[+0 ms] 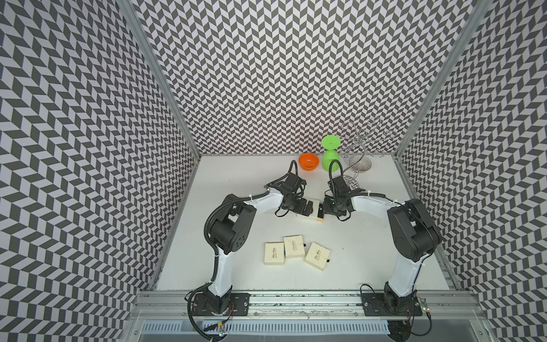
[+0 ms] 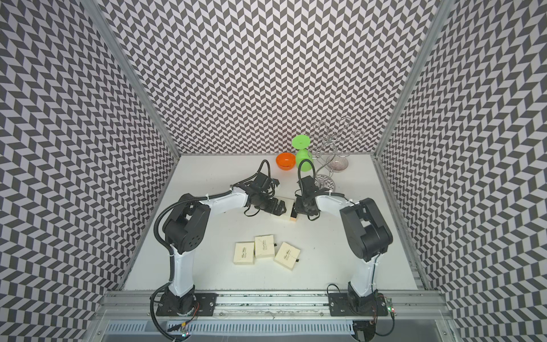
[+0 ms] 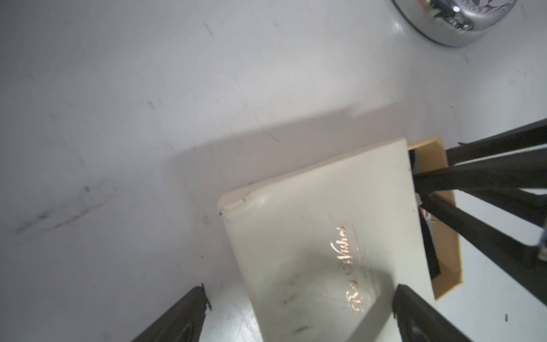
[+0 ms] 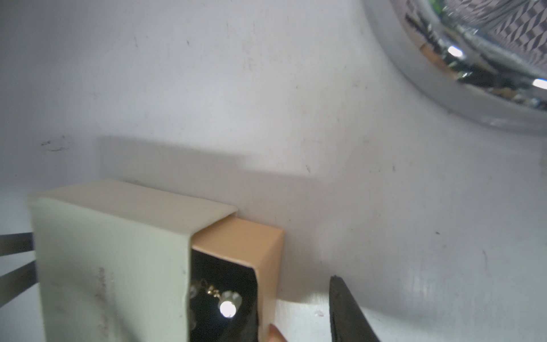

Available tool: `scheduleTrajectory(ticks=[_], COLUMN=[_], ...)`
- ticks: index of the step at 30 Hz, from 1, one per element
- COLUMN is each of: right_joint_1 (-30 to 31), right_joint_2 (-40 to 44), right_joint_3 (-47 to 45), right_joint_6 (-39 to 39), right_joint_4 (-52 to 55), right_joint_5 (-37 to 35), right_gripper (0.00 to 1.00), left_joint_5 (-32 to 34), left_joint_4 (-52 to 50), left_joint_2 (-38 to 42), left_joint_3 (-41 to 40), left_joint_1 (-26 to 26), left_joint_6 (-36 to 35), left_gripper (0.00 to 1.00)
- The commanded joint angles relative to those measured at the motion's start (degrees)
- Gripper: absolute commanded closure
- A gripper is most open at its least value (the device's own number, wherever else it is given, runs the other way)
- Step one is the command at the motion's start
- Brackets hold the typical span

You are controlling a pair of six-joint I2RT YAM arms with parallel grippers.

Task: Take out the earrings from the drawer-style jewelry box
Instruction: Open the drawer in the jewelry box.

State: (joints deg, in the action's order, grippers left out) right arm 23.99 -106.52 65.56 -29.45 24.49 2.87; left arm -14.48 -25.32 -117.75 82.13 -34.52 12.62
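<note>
The drawer-style jewelry box [image 1: 309, 218] lies mid-table in both top views, a cream sleeve [image 3: 319, 237] with its tan drawer [image 4: 245, 239] slid partly out toward the right arm. In the drawer's black lining an earring [image 4: 228, 308] glints silvery-white. My left gripper [image 3: 300, 296] is open and straddles the sleeve's near end without clamping it. At the drawer's end is my right gripper [image 1: 323, 209], its jaws apart and the drawer's end wall between them. Both of its fingers [image 4: 346, 311] show in the right wrist view, one inside the drawer and one outside.
Three closed cream boxes [image 1: 294, 246] lie nearer the front. At the back stand an orange bowl [image 1: 308, 161], an upturned green cup [image 1: 331, 157] and a silver wire stand [image 1: 364, 139]. The stand's chrome base [image 4: 473, 59] is close behind the right gripper.
</note>
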Motion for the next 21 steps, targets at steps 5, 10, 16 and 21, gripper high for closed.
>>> scheduleTrajectory(ticks=[5, 10, 16, 21], right_joint_1=[0.25, 0.27, 0.27, 0.27], right_joint_2=[0.39, 0.61, 1.69, 1.63], right_joint_3=[0.36, 0.42, 0.52, 0.8], right_joint_6=[1.18, 1.21, 1.82, 2.3], right_joint_4=[3.63, 4.89, 5.47, 5.76], right_joint_5=[-5.83, -9.65, -13.97, -14.58], right_gripper=[0.64, 0.65, 0.65, 0.65], left_joint_5=[6.73, 7.58, 8.28, 8.27], left_joint_4=[-4.03, -4.47, -4.77, -4.73], left_joint_2=[-2.47, -2.91, -3.18, -3.1], left_joint_3=[0.82, 0.84, 1.0, 0.83], left_joint_1=[1.39, 1.82, 2.03, 2.0], left_joint_6=[1.88, 2.23, 2.0, 2.14], left_gripper=[0.01, 0.01, 0.02, 0.02])
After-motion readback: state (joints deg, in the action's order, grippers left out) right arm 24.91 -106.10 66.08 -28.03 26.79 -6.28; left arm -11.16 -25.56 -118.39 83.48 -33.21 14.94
